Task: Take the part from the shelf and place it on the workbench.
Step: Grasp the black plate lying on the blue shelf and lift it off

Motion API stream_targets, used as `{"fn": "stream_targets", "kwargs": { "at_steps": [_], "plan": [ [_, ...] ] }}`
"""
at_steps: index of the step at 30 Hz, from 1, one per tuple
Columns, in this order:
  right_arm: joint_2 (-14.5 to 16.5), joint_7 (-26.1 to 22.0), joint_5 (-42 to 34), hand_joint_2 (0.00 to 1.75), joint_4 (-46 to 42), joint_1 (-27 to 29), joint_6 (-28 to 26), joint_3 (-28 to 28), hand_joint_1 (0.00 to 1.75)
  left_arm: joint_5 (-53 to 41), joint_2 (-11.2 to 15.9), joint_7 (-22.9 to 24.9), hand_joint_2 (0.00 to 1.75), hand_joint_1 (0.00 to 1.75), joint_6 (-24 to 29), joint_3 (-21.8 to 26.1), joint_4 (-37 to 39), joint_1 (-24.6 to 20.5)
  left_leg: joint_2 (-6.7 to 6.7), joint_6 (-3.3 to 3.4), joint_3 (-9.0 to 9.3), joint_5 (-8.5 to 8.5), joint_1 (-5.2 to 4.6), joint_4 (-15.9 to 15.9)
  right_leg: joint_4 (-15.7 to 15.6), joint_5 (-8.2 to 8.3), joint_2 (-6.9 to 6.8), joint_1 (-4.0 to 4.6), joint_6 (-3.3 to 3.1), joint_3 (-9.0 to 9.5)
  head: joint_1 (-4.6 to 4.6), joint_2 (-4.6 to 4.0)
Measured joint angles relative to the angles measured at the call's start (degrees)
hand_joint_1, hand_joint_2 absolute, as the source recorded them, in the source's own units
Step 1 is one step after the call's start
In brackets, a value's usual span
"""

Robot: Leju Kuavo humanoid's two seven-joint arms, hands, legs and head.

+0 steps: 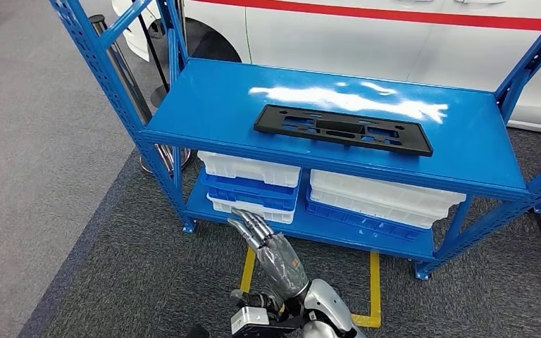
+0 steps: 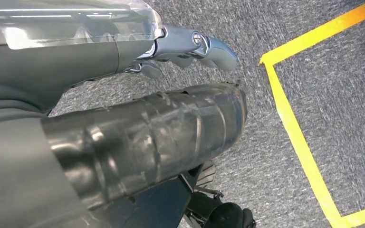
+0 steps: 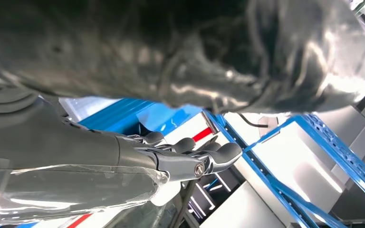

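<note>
1 black part (image 1: 343, 129) on shelf (image 1: 211, 105), 2 stacks of bins (image 1: 384, 197) below

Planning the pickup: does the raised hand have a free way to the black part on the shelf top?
Probably yes: the black part lies alone on the shelf top, uncovered. The hand, open and empty, is raised below the shelf's front edge.

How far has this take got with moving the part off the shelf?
Nothing looks done: the flat black slotted plastic part lies untouched on the blue metal shelf's top deck. Nothing is in hand; the right hand is raised, empty, below that deck, and the left hand hangs over grey carpet. Reaching, grasping, carrying and placing remain.
</note>
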Motion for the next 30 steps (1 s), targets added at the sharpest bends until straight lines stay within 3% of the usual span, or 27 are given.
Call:
{"fn": "stream_targets", "kwargs": {
  "at_steps": [4, 17, 22, 26, 27, 30],
  "plan": [
    [0.0, 0.0, -0.6, 1.75, 0.0, 0.1, -0.6, 0.0, 0.00, 0.0, 0.0, 0.0, 0.00, 0.00, -0.5, 0.0, 0.0, 0.0, 0.00, 0.00, 0.00, 0.00, 0.00, 0.0, 0.0, 0.00, 0.00, 0.00, 0.00, 0.00, 0.00, 0.00],
    [-0.1, 0.1, -1.7, 1.75, -1.6, 1.3, -2.0, -0.6, 0.00, 0.4, 0.4, -0.3, 0.00, 0.00, -1.1, 0.0, 0.0, 0.3, -0.01, 0.52, -0.66, -0.08, -0.11, 0.7, -0.1, 0.32, -0.02, -0.03, 0.68, -0.21, 0.01, 0.00],
    [-0.2, -0.8, -2.3, 1.75, -2.3, 1.4, -1.1, -0.9, 0.00, 0.2, 0.4, -0.1, 0.00, 0.00, -0.7, -0.2, 0.0, 0.4, 0.02, 0.46, -0.75, 0.27, -0.19, 0.3, -0.3, 0.59, -0.02, -0.07, 0.67, -0.23, 0.03, 0.00],
    [-0.4, -1.1, -2.7, 0.00, -2.4, 1.5, -0.6, -1.0, 0.00, 0.0, 0.4, 0.5, 0.00, 0.00, 1.6, -0.6, 0.0, 0.4, 0.02, 0.57, -0.88, 0.20, -0.22, 0.6, -0.4, 0.68, -0.02, -0.10, 0.81, -0.22, 0.03, 0.00],
    [-0.5, -1.2, -3.3, 0.00, -2.4, 1.6, -0.4, -1.1, 0.00, -0.1, 0.4, 0.8, 0.00, 0.00, 2.4, -0.8, 0.0, 0.4, 0.02, 0.59, -0.89, 0.18, -0.22, 0.6, -0.4, 0.69, -0.02, -0.09, 0.83, -0.22, 0.02, 0.00],
    [-0.5, -1.7, -5.5, 1.31, -2.7, 2.0, 1.3, -1.4, 0.00, -0.2, 0.4, 1.9, 0.00, 0.00, 4.2, -1.1, 0.1, 0.4, 0.03, 0.63, -0.90, 0.16, -0.26, 0.6, -0.4, 0.70, -0.02, -0.08, 0.86, -0.23, 0.02, 0.00]
  ]
}}
